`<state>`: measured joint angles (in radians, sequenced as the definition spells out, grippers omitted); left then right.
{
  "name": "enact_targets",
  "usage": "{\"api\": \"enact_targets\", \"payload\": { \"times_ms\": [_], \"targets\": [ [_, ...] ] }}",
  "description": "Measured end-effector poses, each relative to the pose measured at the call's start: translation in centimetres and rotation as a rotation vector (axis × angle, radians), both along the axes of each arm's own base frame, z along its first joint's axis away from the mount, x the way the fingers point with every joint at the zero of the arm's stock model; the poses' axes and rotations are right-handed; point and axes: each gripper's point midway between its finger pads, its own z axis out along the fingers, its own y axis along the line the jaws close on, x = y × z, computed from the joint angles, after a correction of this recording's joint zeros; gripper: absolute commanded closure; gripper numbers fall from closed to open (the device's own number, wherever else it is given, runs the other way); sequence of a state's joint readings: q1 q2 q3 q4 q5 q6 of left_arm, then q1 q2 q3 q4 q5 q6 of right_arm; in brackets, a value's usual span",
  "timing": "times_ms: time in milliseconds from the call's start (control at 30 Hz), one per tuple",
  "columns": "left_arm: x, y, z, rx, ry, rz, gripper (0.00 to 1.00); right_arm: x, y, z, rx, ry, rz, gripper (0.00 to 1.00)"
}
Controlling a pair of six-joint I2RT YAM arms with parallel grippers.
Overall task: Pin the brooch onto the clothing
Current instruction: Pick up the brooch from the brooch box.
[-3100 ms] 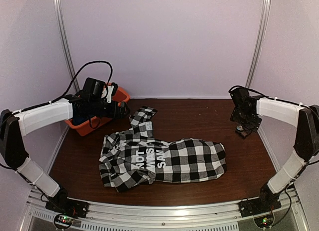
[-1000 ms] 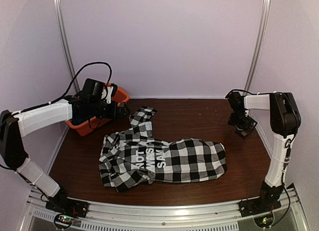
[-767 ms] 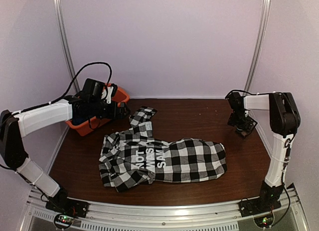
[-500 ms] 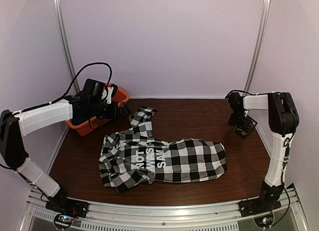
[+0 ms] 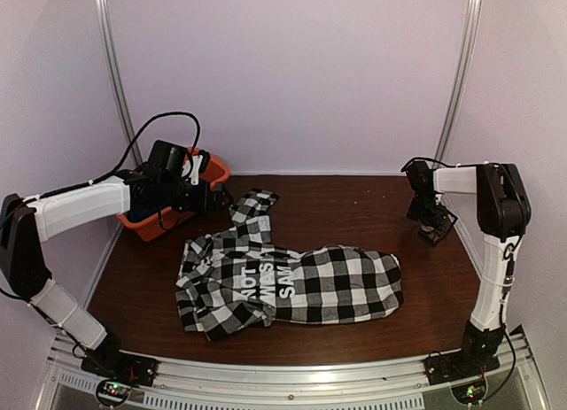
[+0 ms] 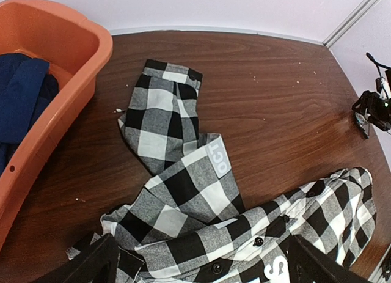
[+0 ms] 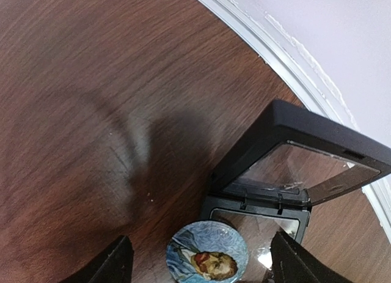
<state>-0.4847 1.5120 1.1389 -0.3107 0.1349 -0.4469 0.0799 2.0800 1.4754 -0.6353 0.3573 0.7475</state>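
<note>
From above, the clothing (image 5: 292, 282) lies rumpled in the middle of the bench (image 5: 354, 206), lettered panel up. The left gripper (image 5: 211, 197) hovers at the far left by the orange bin (image 5: 215, 170). The right gripper (image 5: 433, 230) sits low at the far right, well apart from the fabric. I cannot tell either jaw opening from here. The brooch would have to cross that whole gap, so a weak pinch could drop it on the way.

The left wrist view shows the left gripper (image 6: 201, 246) spread wide and holding nothing. It is above the checked sleeve (image 6: 162, 112) and folded front of the clothing (image 6: 183, 191). A navy garment (image 6: 24, 93) sits in the orange bin (image 6: 73, 81). The cloth is creased and loose. Unless it is held flat, the pin will likely push it along or snag a fold rather than pierce it.

In the right wrist view, the right gripper (image 7: 201, 240) is wide open and empty, with the round portrait brooch (image 7: 208, 255) between its fingers. The brooch is right against the base of the open black case (image 7: 293, 167). Whether it rests on that base or on the bench is unclear. It lies flat and thin, so closing fingers may slide over it. They could also knock it under the raised lid or clip the case and shift everything. The pin side is hidden, so a blind grasp may leave it facing the wrong way.
</note>
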Motion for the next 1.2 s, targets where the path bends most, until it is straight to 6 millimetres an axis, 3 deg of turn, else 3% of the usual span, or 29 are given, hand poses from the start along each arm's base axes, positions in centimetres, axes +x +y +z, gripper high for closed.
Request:
{"api": "enact_targets", "payload": {
  "times_ms": [333, 1200],
  "targets": [
    [0.0, 0.0, 0.0, -0.003, 0.002, 0.003, 0.02, 0.0, -0.3, -1.0, -0.002, 0.025, 0.0, 0.25],
    [0.0, -0.1, 0.0, -0.007, 0.002, 0.003, 0.02, 0.1, -0.2, -1.2, 0.016, 0.025, 0.011, 0.53]
  ]
}}
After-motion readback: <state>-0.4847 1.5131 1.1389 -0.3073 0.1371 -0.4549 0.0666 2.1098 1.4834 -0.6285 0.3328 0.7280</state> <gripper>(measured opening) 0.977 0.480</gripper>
